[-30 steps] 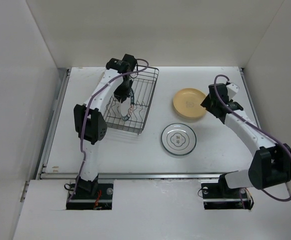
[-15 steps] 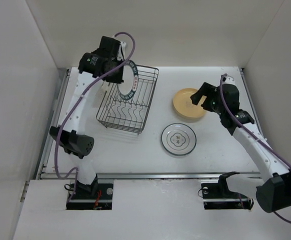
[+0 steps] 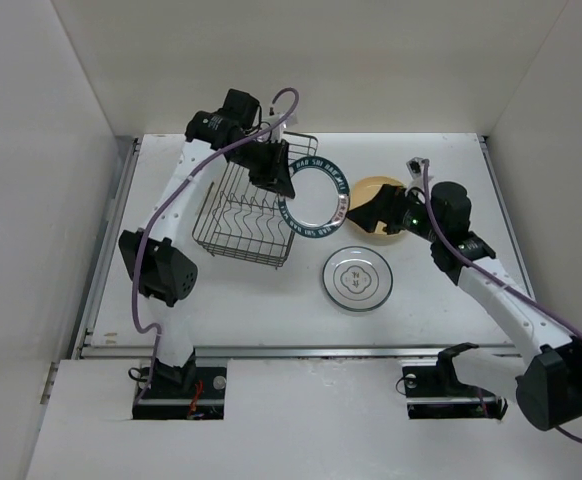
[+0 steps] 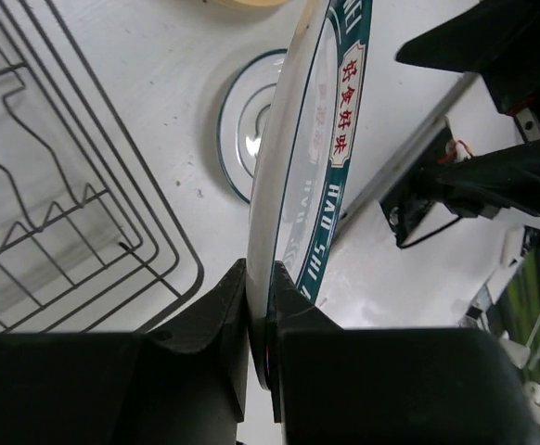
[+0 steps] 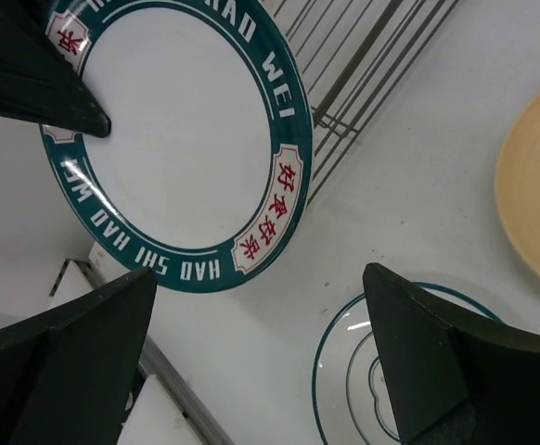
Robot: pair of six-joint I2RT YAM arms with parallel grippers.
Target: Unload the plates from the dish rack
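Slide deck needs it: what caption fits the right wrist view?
Open right end effector faces a green-rimmed plate gripped by the left end effector, dish rack behind.
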